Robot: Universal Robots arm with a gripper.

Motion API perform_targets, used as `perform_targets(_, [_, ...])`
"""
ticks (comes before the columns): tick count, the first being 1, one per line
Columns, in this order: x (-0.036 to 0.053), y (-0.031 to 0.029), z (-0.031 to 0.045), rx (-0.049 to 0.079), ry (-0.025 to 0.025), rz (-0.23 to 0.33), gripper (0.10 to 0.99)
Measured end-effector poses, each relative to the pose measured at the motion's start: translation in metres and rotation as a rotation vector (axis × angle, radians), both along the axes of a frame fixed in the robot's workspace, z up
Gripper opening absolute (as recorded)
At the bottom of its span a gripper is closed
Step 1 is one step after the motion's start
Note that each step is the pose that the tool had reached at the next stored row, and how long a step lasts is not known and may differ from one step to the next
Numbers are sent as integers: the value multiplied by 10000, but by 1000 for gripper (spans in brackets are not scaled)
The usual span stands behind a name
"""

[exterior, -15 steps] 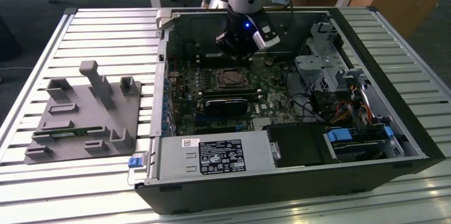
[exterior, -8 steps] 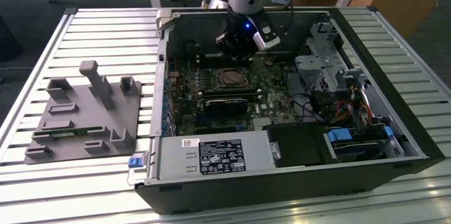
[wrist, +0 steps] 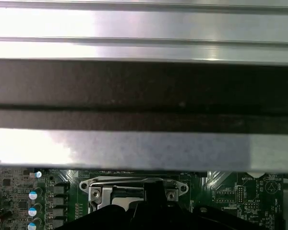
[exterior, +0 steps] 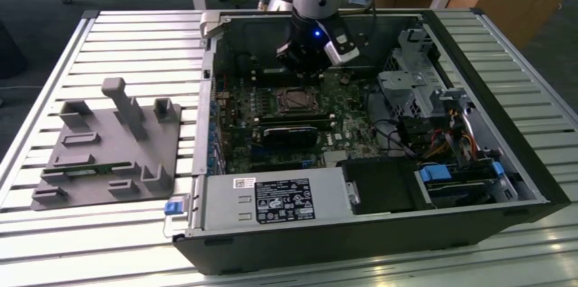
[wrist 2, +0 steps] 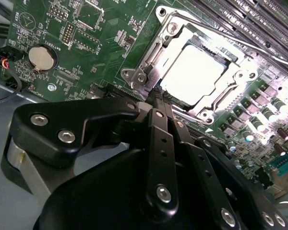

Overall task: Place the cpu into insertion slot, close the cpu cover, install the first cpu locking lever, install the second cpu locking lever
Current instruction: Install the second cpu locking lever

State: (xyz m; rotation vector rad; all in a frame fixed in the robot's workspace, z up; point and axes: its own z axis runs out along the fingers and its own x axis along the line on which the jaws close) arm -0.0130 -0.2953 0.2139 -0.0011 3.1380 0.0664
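Observation:
Inside the open computer case, my gripper [exterior: 308, 70] hangs just behind the insertion slot [exterior: 294, 101] on the green motherboard. In the second wrist view the gripper [wrist 2: 161, 96] is shut, its fingers pressed together with the tips at the edge of the insertion slot's metal rim [wrist 2: 139, 76]. The pale square cpu [wrist 2: 194, 72] lies in the slot. The silvery cpu cover [wrist 2: 240, 79] lies flat around it like a frame. I cannot tell whether the tips touch a lever. The first wrist view has the slot [wrist: 101, 184] just beyond the dark gripper [wrist: 153, 196].
A black card [exterior: 289, 131] lies across the board in front of the slot, with the power supply [exterior: 271, 202] nearer. Drive cages and cables [exterior: 415, 87] fill the exterior view's right. A grey fixture block [exterior: 108, 145] sits on the slatted table. The case wall [wrist: 144, 86] is close behind the gripper.

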Motion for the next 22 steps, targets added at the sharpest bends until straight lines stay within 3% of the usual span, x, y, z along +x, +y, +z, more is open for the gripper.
perform_targets(4, [0, 0, 83, 1, -1, 0, 106])
perform_targets(9, [0, 0, 249, 1, 0, 0, 106])
perform_targets(13, [0, -15, 267, -3, -1, 2, 106])
perform_targets(18, [-1, -111, 267, -3, -1, 0, 106])
perform_targets(22, [-1, -224, 267, -2, 6, 0, 106])
